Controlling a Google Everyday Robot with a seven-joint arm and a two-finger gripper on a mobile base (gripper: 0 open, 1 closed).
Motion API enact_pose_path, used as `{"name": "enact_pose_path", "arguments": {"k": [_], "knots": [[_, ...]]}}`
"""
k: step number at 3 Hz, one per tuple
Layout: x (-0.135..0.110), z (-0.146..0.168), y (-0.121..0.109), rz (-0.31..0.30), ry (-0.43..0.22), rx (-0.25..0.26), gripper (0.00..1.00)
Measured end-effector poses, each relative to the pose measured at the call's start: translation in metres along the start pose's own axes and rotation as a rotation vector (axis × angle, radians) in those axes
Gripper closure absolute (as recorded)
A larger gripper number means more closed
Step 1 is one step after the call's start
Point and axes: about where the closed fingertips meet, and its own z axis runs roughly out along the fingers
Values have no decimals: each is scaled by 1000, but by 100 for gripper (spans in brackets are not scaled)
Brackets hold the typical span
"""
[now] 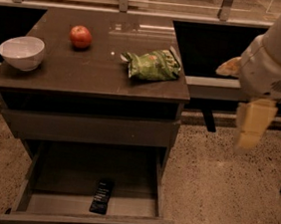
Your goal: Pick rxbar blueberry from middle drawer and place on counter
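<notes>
One rxbar blueberry (101,203) lies flat near the front of the open middle drawer (45,205), at about 6 o'clock in the view. At 3 o'clock the gripper (253,127) hangs well apart from the cabinet; it is spread wide. I judge this the approach step, with the grasp not yet made. Next the arm must swing toward 7 o'clock and descend over the bar. The counter surface (94,74) holds a bowl (21,51), apple (81,36) and chip bag (152,64).
</notes>
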Motion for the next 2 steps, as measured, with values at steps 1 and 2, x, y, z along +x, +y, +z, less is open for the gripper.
{"name": "enact_pose_path", "arguments": {"k": [1,2], "knots": [[-43,71,-11,-271,-23,-92,0],[-74,149,10,-552,-44,-148,0]]}}
